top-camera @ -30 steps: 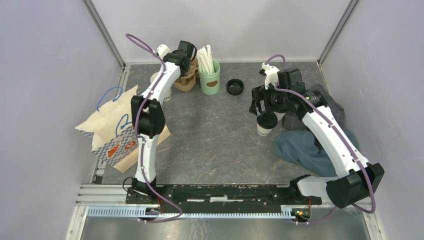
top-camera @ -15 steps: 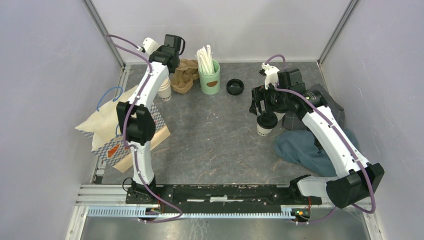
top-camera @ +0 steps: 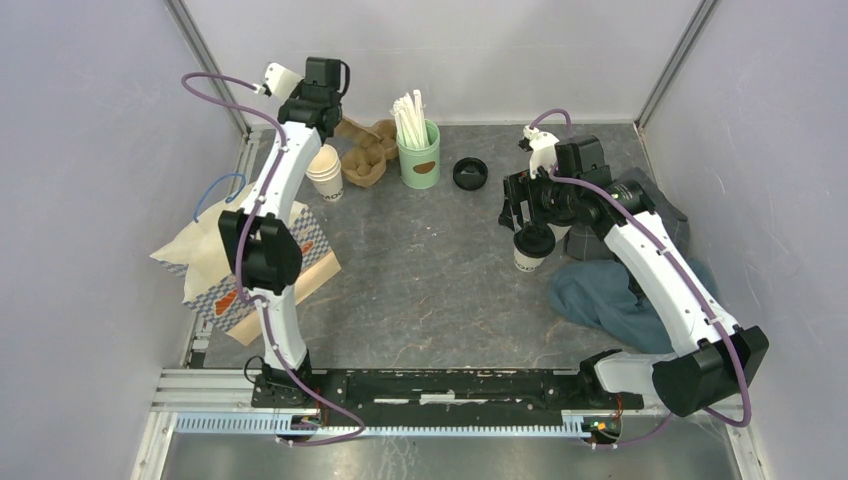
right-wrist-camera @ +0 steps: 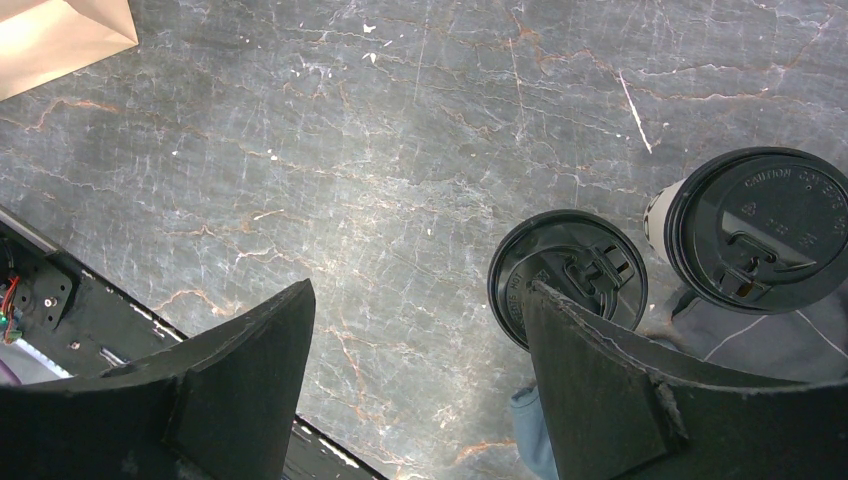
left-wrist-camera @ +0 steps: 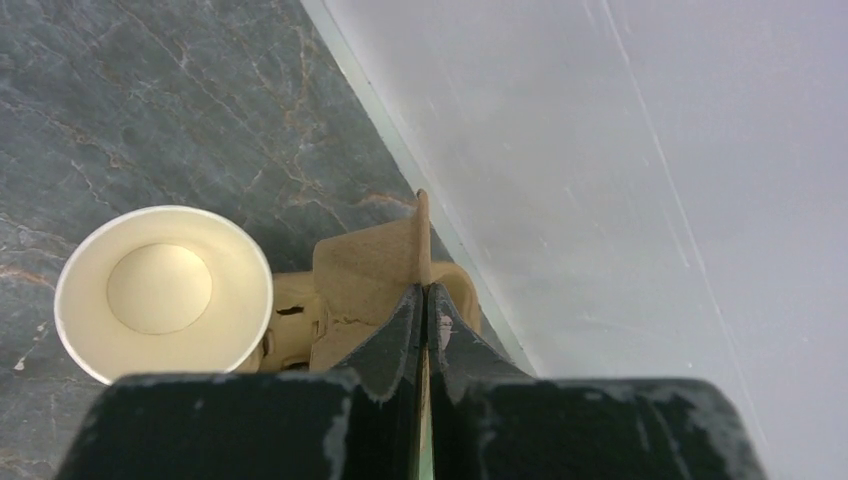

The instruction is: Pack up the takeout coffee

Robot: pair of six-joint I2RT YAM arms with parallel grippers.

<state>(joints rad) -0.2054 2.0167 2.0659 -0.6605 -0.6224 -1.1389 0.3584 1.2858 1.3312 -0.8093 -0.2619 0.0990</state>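
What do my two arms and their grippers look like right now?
The left arm and right arm have white links, bulky black joints and a loose purple cable running along each. The left gripper and right gripper have black, wedge-shaped fingers with scuffed, chipped edges.

The top camera looks down from high on the near side, seeing the whole table [top-camera: 430, 290]. Wrist cameras look down close: left at the far-left cup [left-wrist-camera: 163, 293], right at mid-right table.

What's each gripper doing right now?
Left gripper: closed on the edge of the cardboard cup carrier.
Right gripper: open, holding nothing.
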